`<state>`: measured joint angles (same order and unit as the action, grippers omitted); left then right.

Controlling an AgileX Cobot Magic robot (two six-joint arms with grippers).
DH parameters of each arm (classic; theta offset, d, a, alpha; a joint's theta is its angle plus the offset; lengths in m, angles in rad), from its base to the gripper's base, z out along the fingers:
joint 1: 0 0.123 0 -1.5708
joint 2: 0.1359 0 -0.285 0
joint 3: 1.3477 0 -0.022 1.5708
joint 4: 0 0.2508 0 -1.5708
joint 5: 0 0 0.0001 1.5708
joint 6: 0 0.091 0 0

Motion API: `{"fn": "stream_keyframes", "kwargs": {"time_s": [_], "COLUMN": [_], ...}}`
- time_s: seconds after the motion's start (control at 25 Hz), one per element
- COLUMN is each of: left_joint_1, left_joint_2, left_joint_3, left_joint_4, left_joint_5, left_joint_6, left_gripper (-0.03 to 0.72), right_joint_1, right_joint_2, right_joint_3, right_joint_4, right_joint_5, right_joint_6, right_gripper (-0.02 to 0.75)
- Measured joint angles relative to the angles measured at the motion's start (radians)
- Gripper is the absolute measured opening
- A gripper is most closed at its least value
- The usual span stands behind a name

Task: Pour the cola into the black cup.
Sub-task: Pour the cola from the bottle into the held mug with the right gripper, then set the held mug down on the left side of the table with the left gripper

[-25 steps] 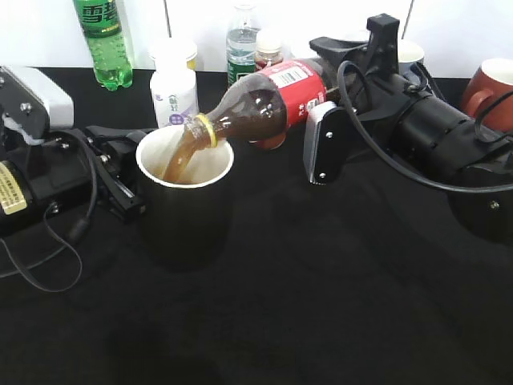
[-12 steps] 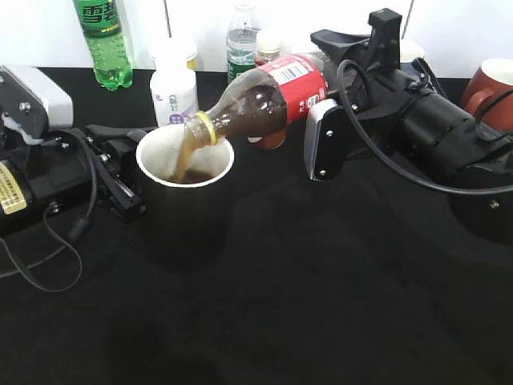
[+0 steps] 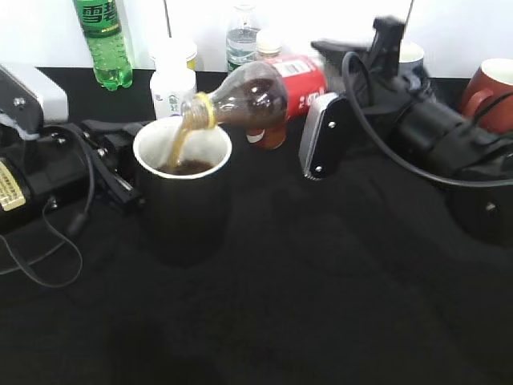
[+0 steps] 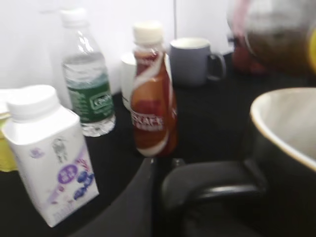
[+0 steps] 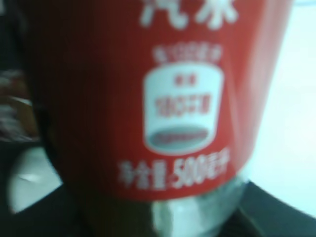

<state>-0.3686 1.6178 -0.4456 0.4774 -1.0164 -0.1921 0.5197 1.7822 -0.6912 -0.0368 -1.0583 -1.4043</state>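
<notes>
Cola (image 3: 256, 95): lying nearly level in the air, its neck reaching over the rim of the black cup, a brown stream falling from its mouth into the cup; the red label is filling the right wrist view (image 5: 163, 94).
Black cup (image 3: 183, 200): held upright above the dark surface (image 3: 321, 305), white inside, brown liquid pooling at its bottom.
Right end effector (image 3: 337, 104): pinching the cola near its base, to the right of the cup.
Left end effector (image 3: 120, 164): sitting against the cup's left side; a dark finger (image 4: 207, 185) is lying along the cup wall, and the cup is clamped.
Behind the cup: a white carton (image 4: 52, 153), a water bottle (image 4: 89, 84), a coffee bottle (image 4: 152, 94) and a grey mug (image 4: 192, 61) are standing.
Far left of the cup: a green bottle (image 3: 103, 40).
Far right of the cup: a red-brown mug (image 3: 489, 92).
</notes>
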Motion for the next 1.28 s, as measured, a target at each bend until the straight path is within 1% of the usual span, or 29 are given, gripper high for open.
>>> {"fn": "stream_keyframes", "kwargs": {"time_s": [0.08, 0.2, 0.28, 0.4, 0.44, 0.48, 0.52, 0.6, 0.68, 0.8, 0.84, 0.88, 0.96, 1.04, 1.12, 1.16, 1.28], "left_joint_1": [0.000, 0.000, 0.000, 0.000, 0.000, -0.001, -0.001, 0.012, 0.076, 0.221, 0.261, 0.283, 0.291, 0.291, 0.291, 0.291, 0.284], "left_joint_2": [0.000, 0.000, 0.000, 0.000, 0.000, 0.000, 0.000, 0.000, 0.000, 0.010, 0.035, 0.073, 0.181, 0.306, 0.439, 0.461, 0.566], "left_joint_3": [0.000, 0.000, 0.000, 0.000, 0.000, 0.000, 0.000, 0.000, 0.001, 0.001, -0.006, -0.025, -0.101, -0.206, -0.345, -0.369, -0.508], "left_joint_4": [-0.002, -0.010, -0.021, -0.050, -0.067, -0.118, -0.195, -0.382, -0.493, -0.523, -0.526, -0.530, -0.532, -0.525, -0.519, -0.519, -0.518], "left_joint_5": [-0.003, -0.005, -0.007, -0.009, -0.009, -0.009, -0.009, -0.009, -0.009, -0.023, -0.046, -0.067, -0.098, -0.108, -0.099, -0.100, -0.092], "left_joint_6": [0.000, 0.000, 0.000, 0.000, 0.005, 0.026, 0.069, 0.161, 0.198, 0.206, 0.209, 0.209, 0.210, 0.210, 0.210, 0.209, 0.180], "left_gripper": [0.050, 0.050, 0.050, 0.050, 0.050, 0.050, 0.050, 0.050, 0.050, 0.050, 0.050, 0.050, 0.050, 0.050, 0.050, 0.050, 0.050], "right_joint_1": [0.000, 0.000, 0.000, 0.000, 0.000, 0.000, 0.000, 0.000, -0.005, -0.015, -0.016, -0.016, -0.016, -0.016, -0.016, -0.016, -0.016], "right_joint_2": [0.028, 0.029, 0.029, 0.029, 0.029, 0.029, 0.029, 0.015, -0.018, -0.025, -0.025, -0.025, -0.025, -0.025, -0.025, -0.025, -0.025], "right_joint_3": [0.001, 0.002, 0.002, 0.002, 0.002, 0.002, 0.002, 0.021, 0.064, 0.121, 0.125, 0.125, 0.125, 0.125, 0.125, 0.125, 0.125], "right_joint_4": [-0.010, -0.015, -0.018, -0.018, -0.018, -0.017, -0.008, 0.027, 0.075, 0.107, 0.109, 0.109, 0.109, 0.109, 0.114, 0.117, 0.148], "right_joint_5": [0.002, -0.008, -0.008, -0.012, -0.013, -0.013, -0.014, -0.013, -0.014, -0.014, -0.014, -0.018, -0.026, -0.028, -0.029, -0.029, -0.030], "right_joint_6": [0.092, 0.306, 0.575, 1.148, 1.298, 1.386, 1.439, 1.466, 1.470, 1.471, 1.471, 1.471, 1.472, 1.472, 1.472, 1.472, 1.472], "right_gripper": [0.365, 0.365, 0.365, 0.365, 0.365, 0.365, 0.365, 0.365, 0.365, 0.365, 0.365, 0.365, 0.365, 0.365, 0.365, 0.365, 0.365]}}
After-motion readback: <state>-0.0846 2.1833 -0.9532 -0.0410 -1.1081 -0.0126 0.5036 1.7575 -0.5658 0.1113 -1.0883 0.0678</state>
